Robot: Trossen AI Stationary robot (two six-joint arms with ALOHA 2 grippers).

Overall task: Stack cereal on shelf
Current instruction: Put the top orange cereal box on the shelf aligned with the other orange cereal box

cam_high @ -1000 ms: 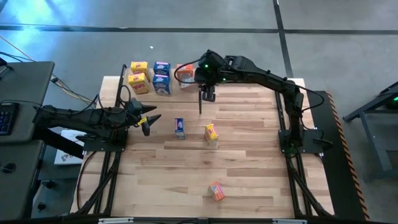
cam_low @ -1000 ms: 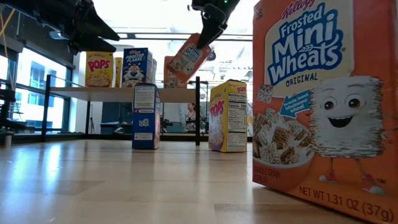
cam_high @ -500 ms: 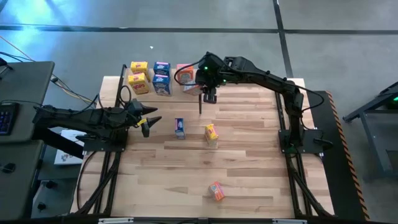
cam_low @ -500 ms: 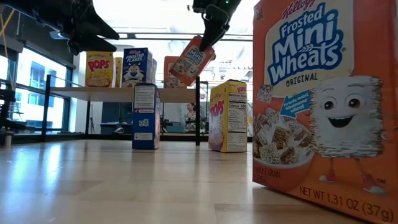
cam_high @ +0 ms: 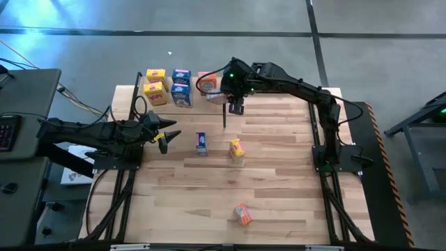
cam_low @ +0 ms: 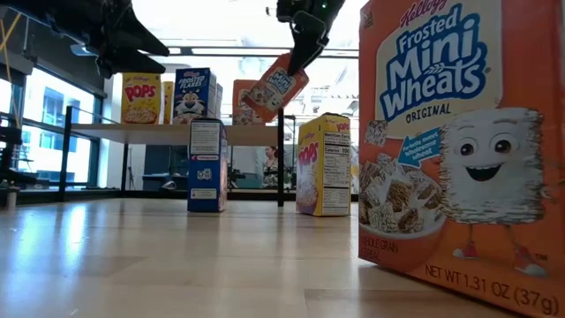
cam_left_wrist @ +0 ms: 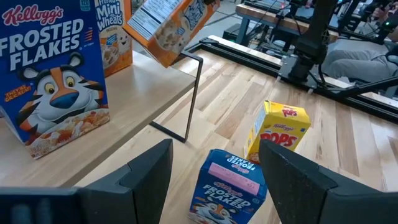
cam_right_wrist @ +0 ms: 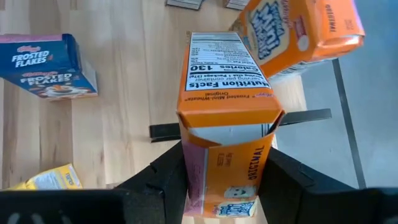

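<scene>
An orange box (cam_high: pixel 242 214) is standing alone near the table's (cam_high: pixel 279 188) front edge, filling the right of the low view. Farther in, toward the middle, a yellow box (cam_high: pixel 237 151) and a blue box (cam_high: pixel 201 143) are standing just beside each other but apart (the blue one nearer the left arm).

The left gripper (cam_high: pixel 169 134) is hanging at the left edge, level with those two boxes, its jaws spread wide and holding nothing.

The shelf (cam_high: pixel 195 103) is sitting along the far edge, left of centre. On it, two yellow boxes (cam_high: pixel 155 87) are standing at its left end, two blue boxes (cam_high: pixel 181 86) just beside them, and another orange box (cam_left_wrist: pixel 109 31) is standing upright past the blue ones.

The right gripper (cam_right_wrist: pixel 225 162) is hovering over the shelf's right end, jaws closed on a held orange box (cam_low: pixel 276 87). That box is tilting in the air, clear of the shelf top, close to the standing orange one; whether the two are touching cannot be told.
</scene>
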